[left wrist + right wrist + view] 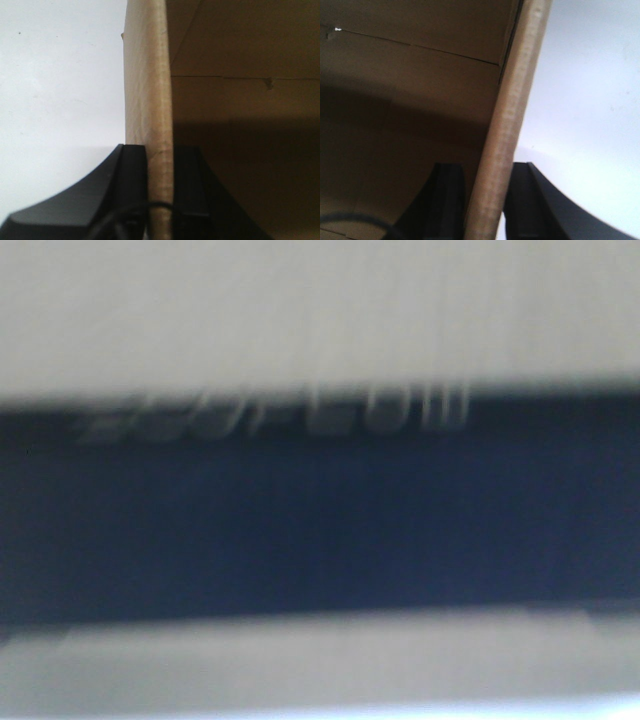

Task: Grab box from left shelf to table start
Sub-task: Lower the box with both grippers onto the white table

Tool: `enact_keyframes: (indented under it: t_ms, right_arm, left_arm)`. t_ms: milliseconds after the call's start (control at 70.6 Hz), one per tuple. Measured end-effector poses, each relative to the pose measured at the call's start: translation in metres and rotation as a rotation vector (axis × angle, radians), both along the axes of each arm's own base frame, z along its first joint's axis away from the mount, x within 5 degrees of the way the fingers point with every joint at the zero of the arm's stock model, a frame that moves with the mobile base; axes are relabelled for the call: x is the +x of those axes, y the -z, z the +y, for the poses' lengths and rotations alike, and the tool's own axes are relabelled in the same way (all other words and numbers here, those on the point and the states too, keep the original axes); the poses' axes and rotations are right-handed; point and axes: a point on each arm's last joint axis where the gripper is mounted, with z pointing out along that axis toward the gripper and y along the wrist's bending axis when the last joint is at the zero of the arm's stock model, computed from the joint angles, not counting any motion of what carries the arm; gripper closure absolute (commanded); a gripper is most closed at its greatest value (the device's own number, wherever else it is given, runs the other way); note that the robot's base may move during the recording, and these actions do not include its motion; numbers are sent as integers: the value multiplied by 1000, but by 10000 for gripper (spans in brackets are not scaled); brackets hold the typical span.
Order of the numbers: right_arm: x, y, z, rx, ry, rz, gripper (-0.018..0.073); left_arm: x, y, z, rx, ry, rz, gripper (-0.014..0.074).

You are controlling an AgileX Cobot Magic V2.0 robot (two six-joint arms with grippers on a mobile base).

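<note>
Mid-carry, by the look of it: box [150, 100] pinched at both sides and seemingly over the table [55, 85], with the setting-down not yet done.

Left tool [160, 195] clamped on a side wall of the box, one black finger [127, 185] outside the cardboard, the other inside, the wall's rounded top edge running straight up between them. To the outer side of this tool, plain white surface; to the inner side, the brown shaded interior with a flap seam across it.

Ahead, in the front view, only a blurred close face of the box [320, 330]: pale cardboard above, a wide dark band with pale lettering, unreadable in the blur.

Right tool [482, 200] likewise clamped on the opposite wall, leaning slightly, brown interior to its inner side, white table [590, 100] to its outer side.

Next move, as a judgement: lower both tools evenly, keeping the walls level, then part the fingers only once the base rests flat. Whether the base already touches the table cannot be told. Shelf not in view.
</note>
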Motion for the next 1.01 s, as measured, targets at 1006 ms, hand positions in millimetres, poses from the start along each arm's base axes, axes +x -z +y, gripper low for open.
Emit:
enact_keyframes:
  t_ms: [1006]
  right_arm:
    - [134,82,24,-158,23,224,501]
  left_arm:
    - [155,67,-31,183,-28,181,692]
